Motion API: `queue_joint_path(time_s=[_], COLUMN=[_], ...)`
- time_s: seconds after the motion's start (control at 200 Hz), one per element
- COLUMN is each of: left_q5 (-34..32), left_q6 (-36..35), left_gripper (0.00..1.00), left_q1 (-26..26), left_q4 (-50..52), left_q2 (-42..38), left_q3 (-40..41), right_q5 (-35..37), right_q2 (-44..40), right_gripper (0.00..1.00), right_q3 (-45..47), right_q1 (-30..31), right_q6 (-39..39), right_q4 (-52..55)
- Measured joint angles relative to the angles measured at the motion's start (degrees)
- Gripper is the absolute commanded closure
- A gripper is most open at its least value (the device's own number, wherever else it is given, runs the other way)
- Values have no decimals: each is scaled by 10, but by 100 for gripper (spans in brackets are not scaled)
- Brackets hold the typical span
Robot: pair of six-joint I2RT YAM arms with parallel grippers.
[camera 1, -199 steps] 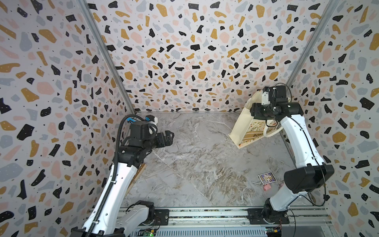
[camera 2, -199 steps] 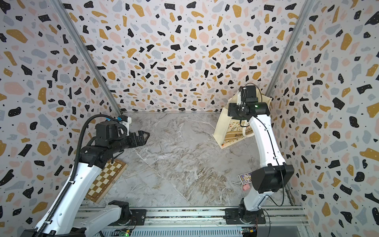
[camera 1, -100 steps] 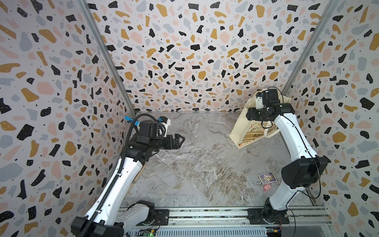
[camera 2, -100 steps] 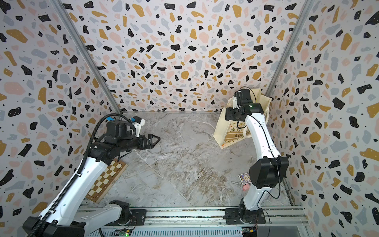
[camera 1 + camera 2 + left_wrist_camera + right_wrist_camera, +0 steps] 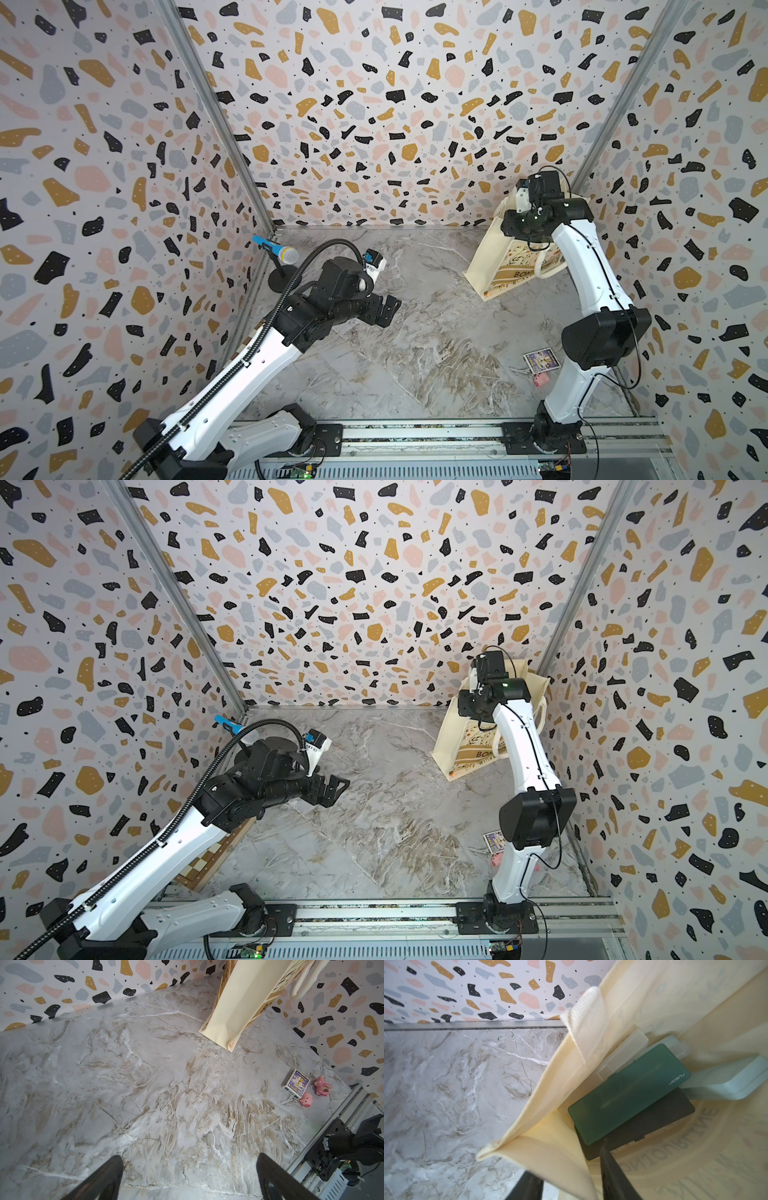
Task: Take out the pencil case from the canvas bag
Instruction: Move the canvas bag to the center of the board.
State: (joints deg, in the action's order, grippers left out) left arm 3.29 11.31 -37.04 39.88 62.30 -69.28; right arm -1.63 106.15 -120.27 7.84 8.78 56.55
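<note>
Three walls (image 5: 374, 104) carry a terrazzo print (black, ochre, pink and grey chips on white), joined by grey metal corner posts (image 5: 216, 124). Floor (image 5: 415, 332) is grey-brown marble pattern with white veining, evenly lit.

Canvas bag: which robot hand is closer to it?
Right. The right gripper is at the open top of the canvas bag, one finger inside its wall and one outside. The left gripper hangs open over the marble table, far from it.

Cream bag (image 5: 554, 1088), tan lettering ghosting through! Just ahead of the right claw (image 5: 566, 1159): teal-green case (image 5: 629, 1093) on a charcoal slab (image 5: 660, 1124); pale-blue box (image 5: 737, 1080) beyond. Grey marbled table (image 5: 446, 1095).
</note>
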Motion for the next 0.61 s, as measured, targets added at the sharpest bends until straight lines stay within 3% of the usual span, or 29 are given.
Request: queue_joint_path(time_s=[0.27,0.506,0.606], left_q5=[-49,-112,-138], left_q6=[16,34,50], left_gripper=[1,1,1], left_q1=[0,10,45], left_q4=[0,19,33], left_q2=[0,-6,-23], left_q3=[0,-30,-38], right_q5=[-3,4,15], right_q2=[1,1,1], right_gripper=[100,100,100], right_q3=[-10,-10,-9], right_q1=[15,76,120], right_q6=[-10,-19,-23], right_q4=[7,-3,-8])
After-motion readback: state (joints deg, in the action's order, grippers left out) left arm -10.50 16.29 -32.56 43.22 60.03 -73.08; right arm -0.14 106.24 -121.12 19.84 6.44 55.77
